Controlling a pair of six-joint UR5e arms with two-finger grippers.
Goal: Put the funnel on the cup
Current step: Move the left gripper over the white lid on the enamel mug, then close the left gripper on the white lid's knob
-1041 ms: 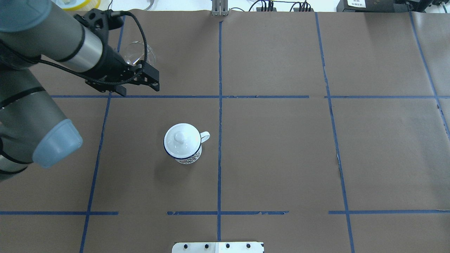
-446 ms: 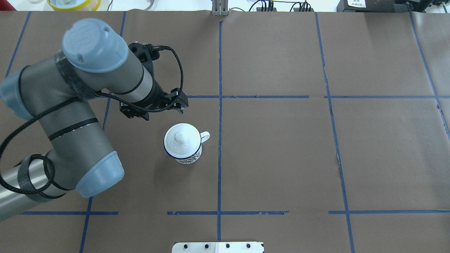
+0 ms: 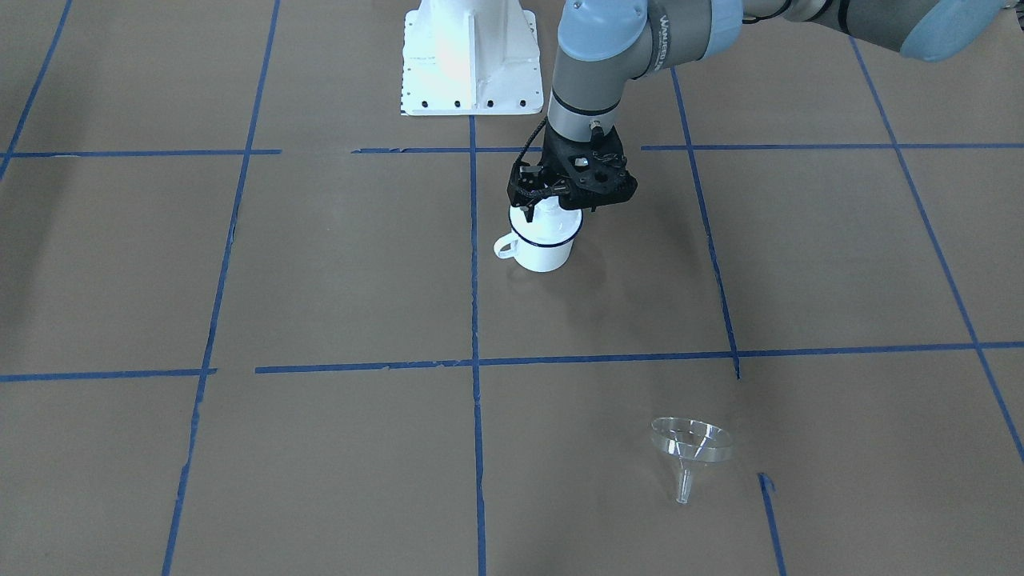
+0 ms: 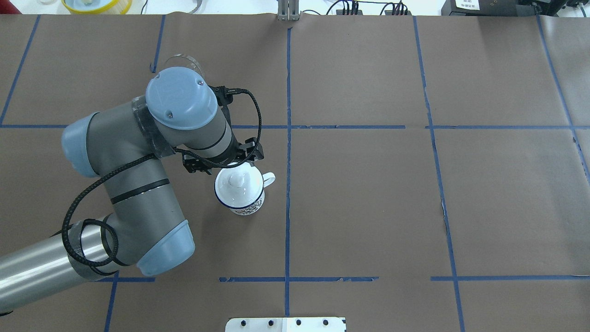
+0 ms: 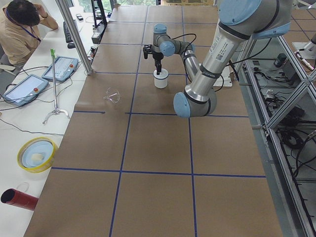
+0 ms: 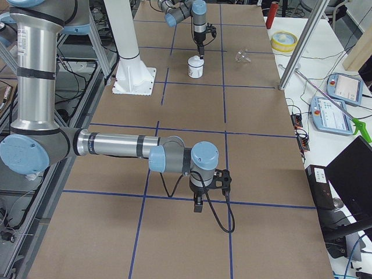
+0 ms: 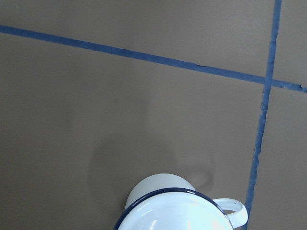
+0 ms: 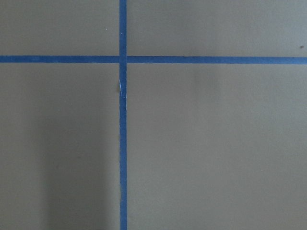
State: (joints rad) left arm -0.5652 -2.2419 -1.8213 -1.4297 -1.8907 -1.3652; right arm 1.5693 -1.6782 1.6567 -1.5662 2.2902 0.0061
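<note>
The cup (image 4: 240, 196) is a white mug with a dark blue rim. It stands left of the table's middle with a white knobbed lid (image 4: 235, 180) on it. It also shows in the front view (image 3: 544, 244) and at the bottom of the left wrist view (image 7: 177, 211). My left gripper (image 4: 224, 164) hangs just above the lid's far side, looks open and holds nothing. The clear funnel (image 3: 692, 444) lies alone on the table far from the cup, partly hidden behind my left arm in the overhead view (image 4: 182, 59). My right gripper (image 6: 198, 204) hovers low over bare paper; I cannot tell whether it is open or shut.
Blue tape lines grid the brown paper. The white robot base plate (image 3: 470, 56) is at the robot's edge. A yellow bowl (image 5: 36, 154), a red tube (image 5: 17, 197), tablets and an operator (image 5: 22, 29) are along the far side bench.
My left arm has swung from beside the funnel at the far left toward the robot and right. Its gripper now sits over the lidded cup. Funnel and cup have not moved.
</note>
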